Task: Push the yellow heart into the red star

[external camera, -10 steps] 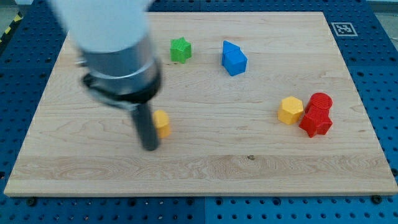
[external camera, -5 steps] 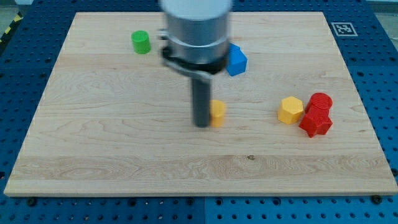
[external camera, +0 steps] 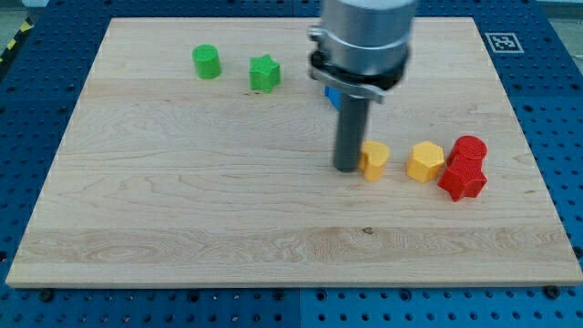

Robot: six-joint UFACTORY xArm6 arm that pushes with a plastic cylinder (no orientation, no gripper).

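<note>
yellow heart (external camera: 374, 160): small yellow block, flat on the board, right of centre, its left side partly hidden
red star (external camera: 464, 179): red block, flat, near the view's right edge
gap: well apart; star lies right of and slightly below heart

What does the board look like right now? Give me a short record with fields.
tip: my tip at the view's left side of the yellow heart block, touching or nearly so
yellow hexagon block: between heart and reds
red star block: view's right, below the red cylinder block
green blocks: cylinder, star, view's top
blue block: mostly hidden behind the arm
</note>
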